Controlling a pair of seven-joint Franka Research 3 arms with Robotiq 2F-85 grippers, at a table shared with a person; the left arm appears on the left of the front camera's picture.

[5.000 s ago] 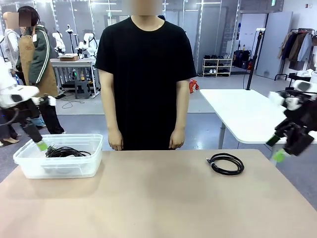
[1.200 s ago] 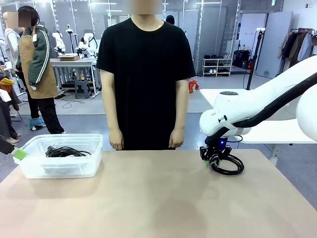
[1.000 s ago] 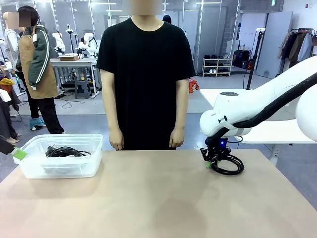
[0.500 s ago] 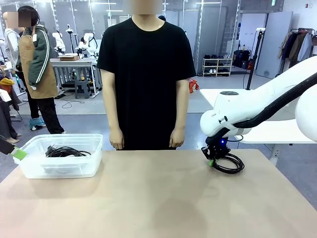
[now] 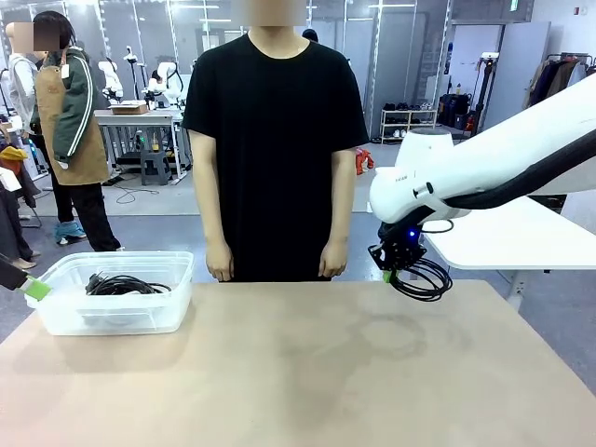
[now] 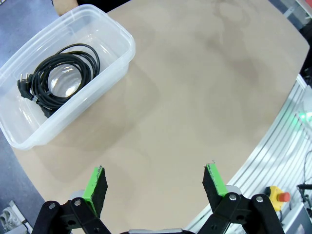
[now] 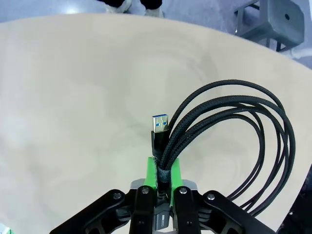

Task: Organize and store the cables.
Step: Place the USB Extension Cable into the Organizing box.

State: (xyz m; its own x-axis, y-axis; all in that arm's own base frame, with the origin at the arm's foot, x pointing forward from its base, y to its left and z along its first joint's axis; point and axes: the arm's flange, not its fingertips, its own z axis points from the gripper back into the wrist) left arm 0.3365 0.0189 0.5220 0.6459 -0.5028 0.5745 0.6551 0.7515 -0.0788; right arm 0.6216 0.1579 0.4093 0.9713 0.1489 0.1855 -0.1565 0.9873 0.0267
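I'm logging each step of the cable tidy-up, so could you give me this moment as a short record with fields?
right gripper: shut on a coiled black USB cable, lifted clear of the table
cable detail: blue-tongued USB plug points up beside the pinched strands
left gripper: open, holding nothing, above the table edge near the bin
clear plastic bin: on the table's left end, one coiled black power cord inside
person: stands at the far side, arms down, hands off the table

No text, label, brand or number is legible anywhere; the small print on the right arm is blurred.
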